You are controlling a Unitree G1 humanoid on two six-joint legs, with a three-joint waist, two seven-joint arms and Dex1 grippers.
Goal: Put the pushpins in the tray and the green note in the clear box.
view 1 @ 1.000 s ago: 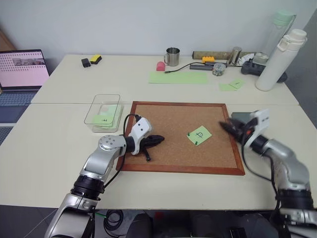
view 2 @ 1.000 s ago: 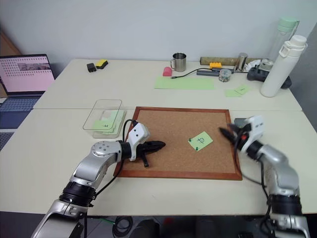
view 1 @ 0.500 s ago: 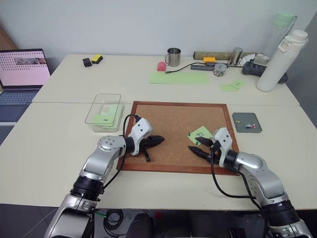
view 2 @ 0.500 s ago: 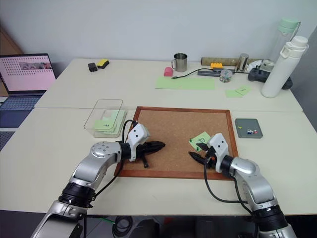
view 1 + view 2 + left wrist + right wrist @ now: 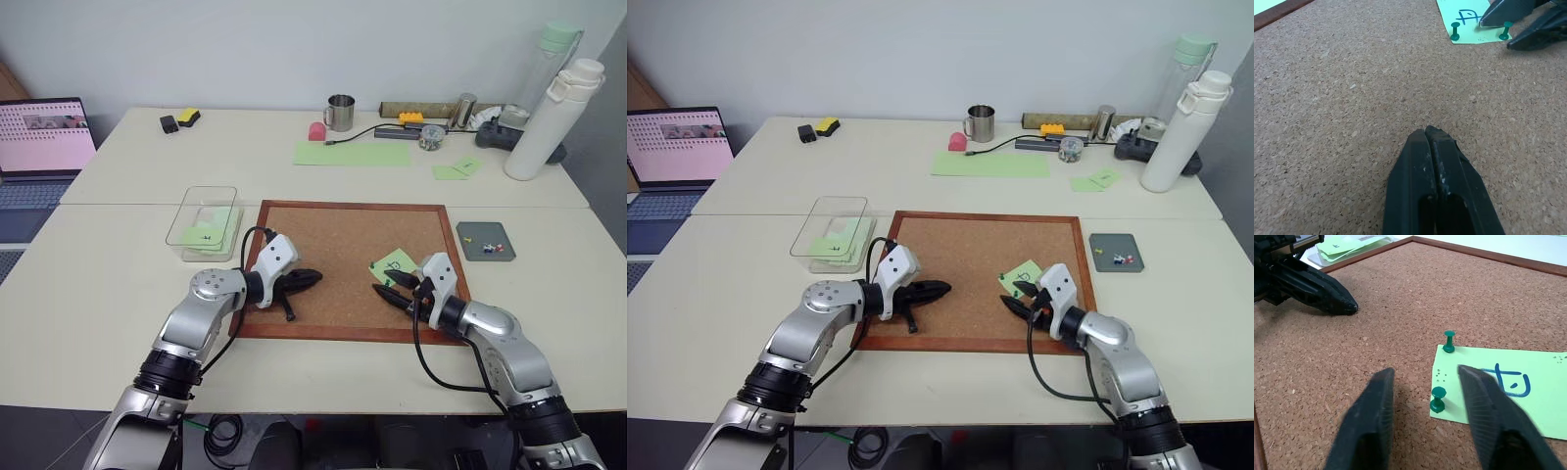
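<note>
The green note [image 5: 395,264], marked in dark ink, lies on the corkboard [image 5: 333,235], held by two green pushpins [image 5: 1449,341] [image 5: 1438,399]. My right gripper [image 5: 1426,373] is open at the note's near edge, its fingers either side of the nearer pin without touching it. My left gripper [image 5: 315,277] is shut and empty, resting low over the board's left part, well apart from the note. The dark-grey tray [image 5: 480,255] sits right of the board with a few coloured pushpins [image 5: 495,247] in it. The clear box [image 5: 181,227] stands left of the board with green notes inside.
A laptop [image 5: 44,137] is at the far left. Along the back stand a metal mug [image 5: 340,112], a large pale-green sheet [image 5: 353,153], small green notes [image 5: 458,168], cables and a tall white bottle [image 5: 554,117].
My right gripper came from over the tray leftward and down to the note's near edge, then narrowed its jaws around the nearer pin. The left arm stayed put.
</note>
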